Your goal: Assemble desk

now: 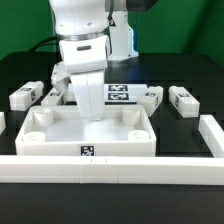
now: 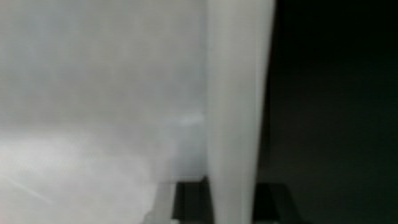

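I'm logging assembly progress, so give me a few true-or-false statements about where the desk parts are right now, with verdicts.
1. The top lies rim up on the table. True.
2. All four legs stand in its sockets. False: they lie loose on the table, two on each side of the arm.
3. The arm reaches down over the top. True.
4. The marker board lies in front of the top. False: it lies behind it; the rail runs in front.
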Controlling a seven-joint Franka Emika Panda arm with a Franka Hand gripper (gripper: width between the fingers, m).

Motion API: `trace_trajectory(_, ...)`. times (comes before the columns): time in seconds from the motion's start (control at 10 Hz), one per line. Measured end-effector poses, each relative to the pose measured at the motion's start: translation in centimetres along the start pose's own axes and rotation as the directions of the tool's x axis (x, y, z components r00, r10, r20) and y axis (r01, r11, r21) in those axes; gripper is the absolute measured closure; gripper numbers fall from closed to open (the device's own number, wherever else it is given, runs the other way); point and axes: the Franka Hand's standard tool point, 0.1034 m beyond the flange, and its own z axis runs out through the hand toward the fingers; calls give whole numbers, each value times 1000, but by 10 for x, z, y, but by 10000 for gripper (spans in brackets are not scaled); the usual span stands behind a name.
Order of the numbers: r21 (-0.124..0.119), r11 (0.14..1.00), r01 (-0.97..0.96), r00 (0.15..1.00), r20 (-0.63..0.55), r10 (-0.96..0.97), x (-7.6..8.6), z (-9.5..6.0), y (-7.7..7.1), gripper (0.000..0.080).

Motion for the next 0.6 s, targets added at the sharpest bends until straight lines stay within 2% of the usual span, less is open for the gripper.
trace_trajectory(0.5,-1,1000,-6,1000,0,6,1,0,1,741)
trace_trajectory(0.6,-5,1000,-24,1000,-3,24,9,0,6,741)
